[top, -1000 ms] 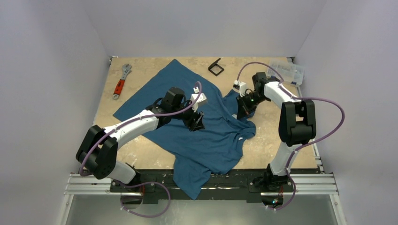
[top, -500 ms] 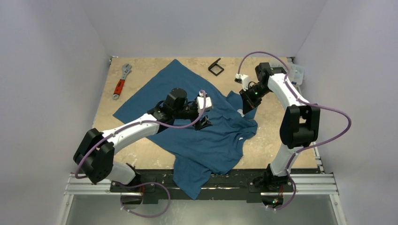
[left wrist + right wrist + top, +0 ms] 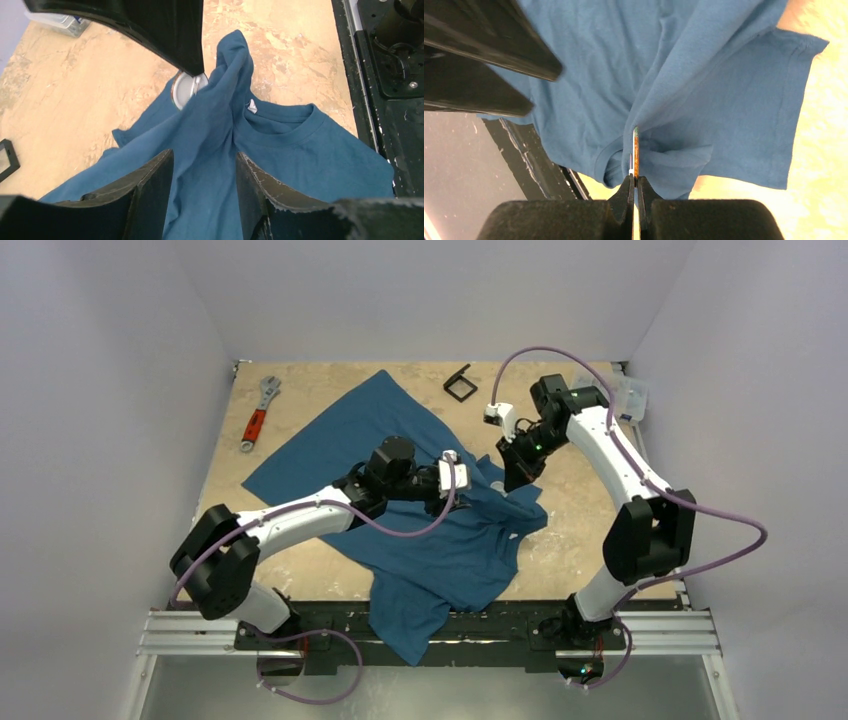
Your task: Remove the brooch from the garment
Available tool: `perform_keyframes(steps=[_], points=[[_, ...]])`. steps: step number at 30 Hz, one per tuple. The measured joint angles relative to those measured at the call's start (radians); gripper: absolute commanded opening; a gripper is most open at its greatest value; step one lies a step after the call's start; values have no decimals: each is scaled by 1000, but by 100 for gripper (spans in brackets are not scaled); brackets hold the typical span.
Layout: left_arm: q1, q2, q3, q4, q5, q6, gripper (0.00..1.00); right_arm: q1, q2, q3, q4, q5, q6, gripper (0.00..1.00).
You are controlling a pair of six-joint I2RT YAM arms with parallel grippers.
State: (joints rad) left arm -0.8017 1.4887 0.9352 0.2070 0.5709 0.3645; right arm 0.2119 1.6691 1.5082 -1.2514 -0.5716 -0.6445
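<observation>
I see the garment (image 3: 420, 510) spread across the middle of the tabletop (image 3: 590, 500), its near end draped over the near edge. My right pincer (image 3: 634, 186) is pinched shut on the brooch (image 3: 186, 89), gripping the disc edge-on; the brooch sits at the right side of the shirt, where a ridge of cloth is pulled up towards it, above the collar with its white label (image 3: 252, 106). My left pincer (image 3: 202, 185) hovers over the shirt just left of that ridge, its fingers apart with blue cloth showing between them; I cannot tell whether they touch it. A wrench (image 3: 258, 412) lies far left, a small black frame (image 3: 459, 383) at the far side.
</observation>
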Motion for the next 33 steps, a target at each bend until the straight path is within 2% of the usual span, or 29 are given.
perform_keyframes(steps=[6, 19, 33], points=[[-36, 46, 15, 45, -1, -18, 43, 73, -74, -43, 6, -5, -8, 0], [-57, 70, 24, 101, -64, -64, 42, 99, -97, -47, 11, -26, -55, 0], [-78, 100, 30, 120, -77, -84, 28, 135, -148, -50, 10, -44, -103, 0]])
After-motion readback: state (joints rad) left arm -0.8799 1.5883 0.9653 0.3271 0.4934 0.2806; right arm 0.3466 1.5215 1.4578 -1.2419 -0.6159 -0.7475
